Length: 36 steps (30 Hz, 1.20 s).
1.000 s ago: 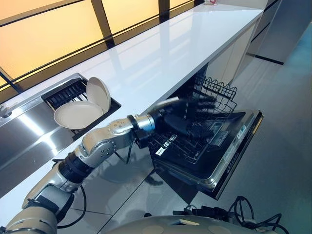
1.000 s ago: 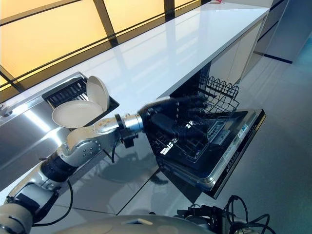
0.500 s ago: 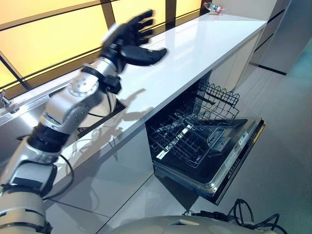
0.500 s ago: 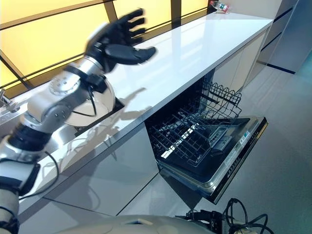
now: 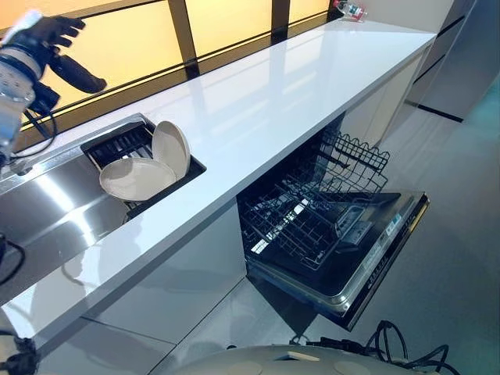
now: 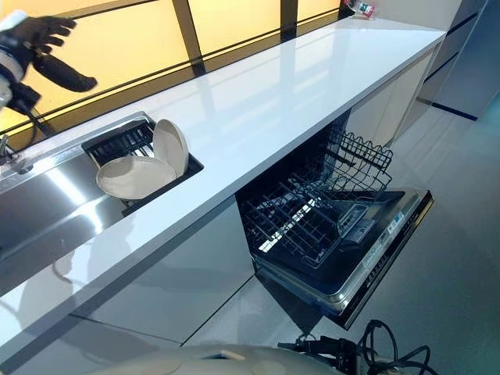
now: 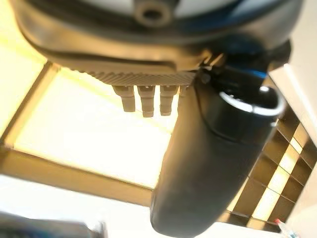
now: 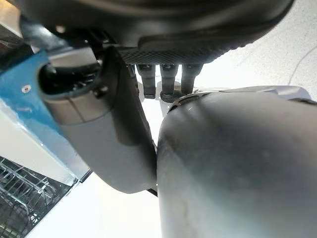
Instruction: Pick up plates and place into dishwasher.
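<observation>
Two cream plates rest in a dark tray set in the sink: one plate (image 5: 137,178) lies flat, and the other plate (image 5: 172,148) leans upright against it. The dishwasher (image 5: 367,258) under the counter stands open, its wire rack (image 5: 308,212) pulled out over the lowered door and holding nothing. My left hand (image 5: 48,45) is raised high at the far left, above the sink's back edge, fingers spread and holding nothing; its thumb (image 7: 208,163) stands out before the window. My right hand (image 8: 109,134) hangs low with relaxed fingers, holding nothing.
The long white counter (image 5: 273,86) runs from the steel sink (image 5: 47,211) to the far end, where a small bottle (image 5: 351,11) lies. A dark-framed window backs the counter. The open dishwasher door juts out over the grey tiled floor (image 5: 461,234).
My left arm has swung up from the dishwasher rack, over the counter, to the far left above the sink. The plates, hidden behind the arm half a second ago, are in plain sight.
</observation>
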Tool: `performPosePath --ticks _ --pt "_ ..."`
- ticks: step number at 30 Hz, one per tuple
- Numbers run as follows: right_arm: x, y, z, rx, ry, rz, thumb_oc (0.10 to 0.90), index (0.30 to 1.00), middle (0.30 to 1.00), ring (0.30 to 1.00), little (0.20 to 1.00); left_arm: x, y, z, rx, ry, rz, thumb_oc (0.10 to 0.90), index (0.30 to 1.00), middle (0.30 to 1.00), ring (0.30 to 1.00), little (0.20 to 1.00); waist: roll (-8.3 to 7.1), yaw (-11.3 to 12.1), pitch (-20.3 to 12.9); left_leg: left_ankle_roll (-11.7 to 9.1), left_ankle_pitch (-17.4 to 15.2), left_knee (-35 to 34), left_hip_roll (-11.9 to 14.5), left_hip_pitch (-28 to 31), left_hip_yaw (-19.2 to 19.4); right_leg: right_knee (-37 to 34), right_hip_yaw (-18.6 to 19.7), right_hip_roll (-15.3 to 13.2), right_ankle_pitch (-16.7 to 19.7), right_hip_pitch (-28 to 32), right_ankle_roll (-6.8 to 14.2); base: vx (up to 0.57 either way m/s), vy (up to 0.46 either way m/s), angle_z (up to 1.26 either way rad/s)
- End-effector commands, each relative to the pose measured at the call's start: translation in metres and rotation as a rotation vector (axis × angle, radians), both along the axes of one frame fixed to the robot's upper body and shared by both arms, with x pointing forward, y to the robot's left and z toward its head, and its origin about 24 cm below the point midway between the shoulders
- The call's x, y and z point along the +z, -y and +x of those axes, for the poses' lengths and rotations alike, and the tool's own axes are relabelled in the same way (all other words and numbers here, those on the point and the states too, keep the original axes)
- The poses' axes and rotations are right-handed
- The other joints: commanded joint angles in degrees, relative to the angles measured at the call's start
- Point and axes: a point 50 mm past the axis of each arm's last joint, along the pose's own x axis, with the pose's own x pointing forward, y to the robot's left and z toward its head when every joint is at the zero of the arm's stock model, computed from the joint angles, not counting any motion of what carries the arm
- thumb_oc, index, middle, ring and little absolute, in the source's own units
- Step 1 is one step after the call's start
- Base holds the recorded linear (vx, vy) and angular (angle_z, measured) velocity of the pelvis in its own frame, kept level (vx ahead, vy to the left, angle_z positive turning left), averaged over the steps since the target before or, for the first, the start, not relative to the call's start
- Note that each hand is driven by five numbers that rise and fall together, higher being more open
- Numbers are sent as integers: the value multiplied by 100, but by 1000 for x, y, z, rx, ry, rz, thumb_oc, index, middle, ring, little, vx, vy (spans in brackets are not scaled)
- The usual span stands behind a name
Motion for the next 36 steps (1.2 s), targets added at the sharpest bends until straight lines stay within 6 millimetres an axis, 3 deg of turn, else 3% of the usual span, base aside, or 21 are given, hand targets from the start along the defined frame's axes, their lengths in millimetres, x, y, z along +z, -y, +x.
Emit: performPosePath --ticks 1,15,26,36 --pt "2 23 -38 47 -148 -68 800 900 900 900 900 91 -3 -32 -5 275 99 800 900 900 900 900 276 -126 38 -250 -463 41 40 226 428 23 163 -273 -30 132 766 93 112 -1" --pt "4 35 -44 88 -172 -134 800 900 900 900 900 66 -24 -32 8 63 66 800 900 900 900 900 192 -182 314 -160 -504 41 -24 167 503 23 334 -386 62 -94 873 73 104 -3" --pt "9 46 -22 97 -68 -189 800 900 900 900 900 41 -43 -32 86 -19 31 800 900 900 900 900 164 -251 744 -92 -586 267 -6 -39 587 23 649 -438 143 -379 878 -33 52 -8" --pt "9 46 -22 120 -40 -183 800 900 900 900 900 8 -52 -29 85 -226 -71 800 900 900 900 900 162 -284 886 -69 -566 161 -28 24 582 23 602 -455 185 -393 952 -22 1 -2"
